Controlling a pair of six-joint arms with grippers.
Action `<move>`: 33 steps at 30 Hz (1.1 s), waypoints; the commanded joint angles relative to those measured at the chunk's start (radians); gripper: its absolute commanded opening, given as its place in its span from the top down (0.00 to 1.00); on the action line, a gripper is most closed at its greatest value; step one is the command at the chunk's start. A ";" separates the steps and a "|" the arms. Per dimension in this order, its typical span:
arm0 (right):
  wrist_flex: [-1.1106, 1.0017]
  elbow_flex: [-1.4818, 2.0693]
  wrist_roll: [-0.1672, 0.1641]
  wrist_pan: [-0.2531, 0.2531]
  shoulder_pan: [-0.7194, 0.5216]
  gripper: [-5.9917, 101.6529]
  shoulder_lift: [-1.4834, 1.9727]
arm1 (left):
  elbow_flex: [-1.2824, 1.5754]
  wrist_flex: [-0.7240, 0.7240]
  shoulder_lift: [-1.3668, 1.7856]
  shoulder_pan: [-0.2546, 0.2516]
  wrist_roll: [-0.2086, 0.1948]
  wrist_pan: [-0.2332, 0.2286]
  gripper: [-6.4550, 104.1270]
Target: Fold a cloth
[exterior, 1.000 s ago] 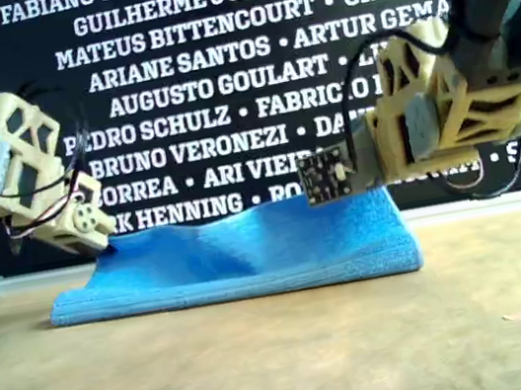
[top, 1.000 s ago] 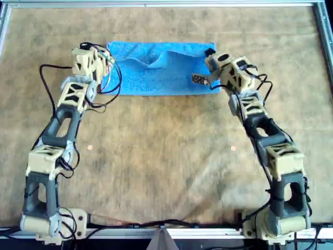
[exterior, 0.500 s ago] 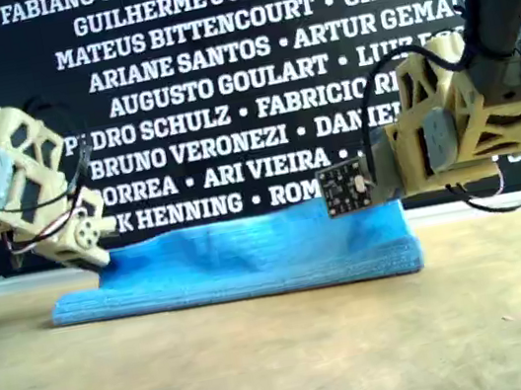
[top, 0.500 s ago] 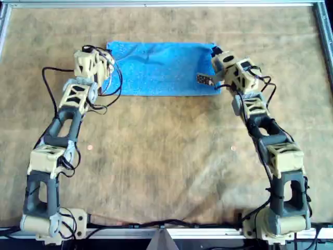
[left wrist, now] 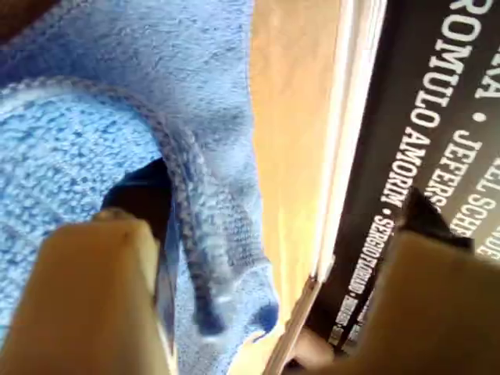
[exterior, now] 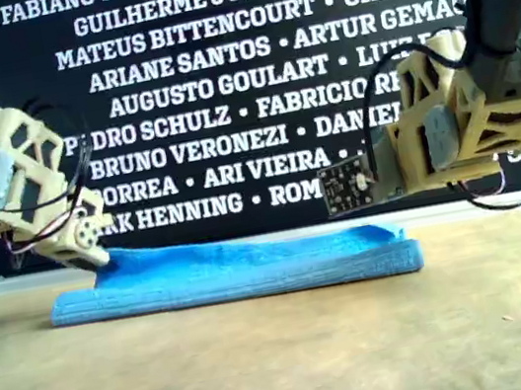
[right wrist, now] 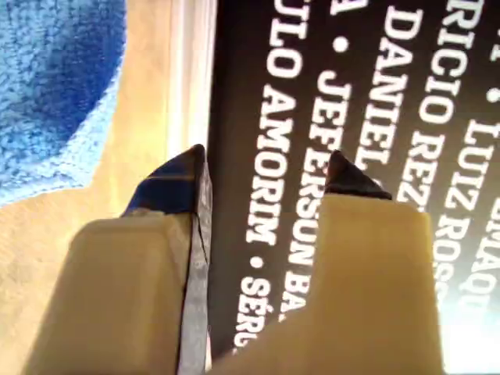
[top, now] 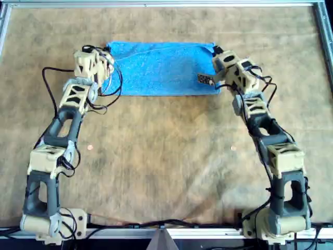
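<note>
The sky-blue cloth (top: pixel 158 67) lies folded into a flat rectangle near the table's far edge, and in the exterior view it (exterior: pixel 243 268) is a low double layer. My left gripper (top: pixel 105 52) is at its far corner on the overhead view's left, resting low on it. In the left wrist view the jaws stand wide open (left wrist: pixel 273 211), with the cloth's hem (left wrist: pixel 191 258) beside one finger. My right gripper (top: pixel 216 52) is at the far corner on the overhead view's right, raised off the cloth. It is open and empty (right wrist: pixel 266 168).
The table (top: pixel 166 156) is covered in brown fabric, with a metal frame rail (top: pixel 166 4) along its far edge. A black banner (exterior: pixel 222 81) with white names stands behind it. A small circuit board (top: pixel 203 78) on the right wrist overhangs the cloth.
A second ago the cloth's upper layer stood up in a hump between the grippers. It has dropped flat, and the right gripper has stayed at about the same height by its corner.
</note>
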 commanded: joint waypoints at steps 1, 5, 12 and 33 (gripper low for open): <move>-0.020 0.021 -0.006 -0.015 -0.002 0.38 0.225 | -0.025 0.035 0.183 0.005 0.011 0.015 0.03; -0.020 0.170 -0.006 -0.017 -0.002 0.38 0.365 | -0.037 0.037 0.242 0.006 0.008 0.017 0.03; -0.021 0.407 -0.006 -0.017 0.000 0.38 0.520 | -0.057 0.043 0.235 0.005 0.011 -0.002 0.03; -0.035 0.568 -0.008 -0.017 -0.011 0.38 0.549 | 0.018 0.302 0.242 -0.017 0.008 -0.002 0.03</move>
